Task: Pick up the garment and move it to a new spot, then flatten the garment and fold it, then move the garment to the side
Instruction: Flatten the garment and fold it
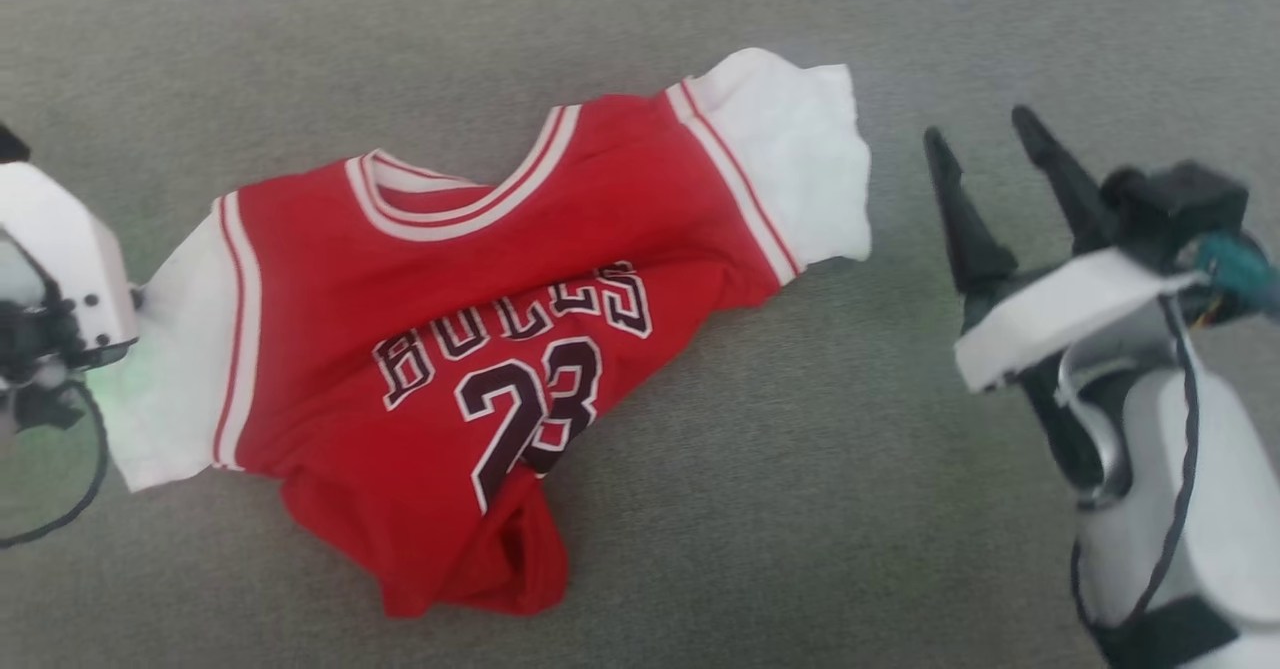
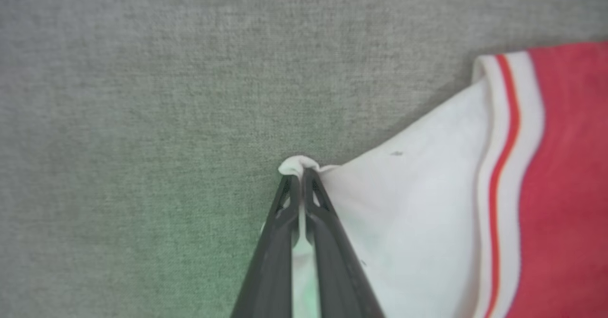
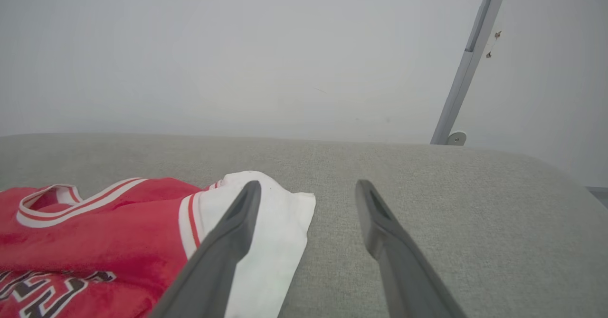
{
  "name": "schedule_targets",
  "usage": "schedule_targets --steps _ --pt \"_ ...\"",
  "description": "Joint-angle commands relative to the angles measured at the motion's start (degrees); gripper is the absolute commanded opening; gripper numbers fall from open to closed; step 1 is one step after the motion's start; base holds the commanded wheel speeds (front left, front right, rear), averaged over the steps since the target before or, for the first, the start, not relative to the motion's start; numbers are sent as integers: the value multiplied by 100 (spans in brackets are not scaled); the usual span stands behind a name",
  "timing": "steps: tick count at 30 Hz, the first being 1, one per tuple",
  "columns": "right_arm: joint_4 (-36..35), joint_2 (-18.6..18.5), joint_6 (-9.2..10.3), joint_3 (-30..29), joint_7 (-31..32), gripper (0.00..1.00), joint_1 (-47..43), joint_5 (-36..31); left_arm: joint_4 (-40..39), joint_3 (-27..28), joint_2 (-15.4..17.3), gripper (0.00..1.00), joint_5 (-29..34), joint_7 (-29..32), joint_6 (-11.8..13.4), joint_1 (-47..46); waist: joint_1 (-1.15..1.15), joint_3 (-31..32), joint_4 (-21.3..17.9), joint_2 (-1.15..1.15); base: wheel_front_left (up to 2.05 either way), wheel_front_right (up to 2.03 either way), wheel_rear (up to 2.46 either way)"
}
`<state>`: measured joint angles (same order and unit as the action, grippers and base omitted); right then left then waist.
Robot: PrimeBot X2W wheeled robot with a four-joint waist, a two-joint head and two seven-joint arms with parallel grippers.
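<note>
Left wrist view: L gripper [image 2: 299, 178] is clamped tight on the edge of the garment's [image 2: 427, 204] white sleeve, w/ a small nub of cloth poking past the tips. Head view: garment lies front-up on the grey cushion [image 1: 760, 549], L of centre, tilted, collar toward the top. Red body, white short sleeves, red-white stripe trim at armholes & collar, black white-edged "BULLS" + "23" on the chest, lettering creased. Lower part is bunched into a narrow rumpled red clump. Sleeve at view L is pulled taut toward L gripper; the other sleeve lies spread at upper R. R gripper [image 1: 980, 129] is near that sleeve, not touching it, jaws wide apart, holding nothing. Right wrist view: pale wall [image 3: 237, 47] & grey pole [image 3: 468, 61] behind the cushion.
</note>
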<state>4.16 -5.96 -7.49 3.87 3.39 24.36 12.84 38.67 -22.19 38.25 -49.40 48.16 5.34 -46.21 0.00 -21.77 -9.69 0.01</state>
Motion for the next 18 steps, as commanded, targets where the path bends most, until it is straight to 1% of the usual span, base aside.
schedule_targets --steps 1,5,11,14,15,18 --pt "128 -77 0 26 131 100 273 98 148 -192 -267 0 44 29 -40 123 0 -60 155 -1 0 0 0" --pt "573 -395 0 106 562 100 890 166 158 -298 -495 0 114 -44 -119 -118 0 -145 432 -1 0 0 0" --pt "1480 -862 1 291 1400 100 1774 553 228 -440 -835 0 201 -215 -224 -446 0 -314 839 -1 0 0 0" --pt "1946 -1049 0 451 1933 100 2104 856 315 -491 -982 0 204 -303 -286 -568 0 -407 1015 -1 0 0 0" --pt "1946 -1049 0 451 1933 100 2104 856 315 -491 -982 0 204 -303 -286 -568 0 -407 1015 -1 0 0 0" --pt "2389 -1206 1 618 2499 100 2341 1134 404 -537 -1120 0 228 -405 -366 -677 0 -504 1164 -1 0 0 0"
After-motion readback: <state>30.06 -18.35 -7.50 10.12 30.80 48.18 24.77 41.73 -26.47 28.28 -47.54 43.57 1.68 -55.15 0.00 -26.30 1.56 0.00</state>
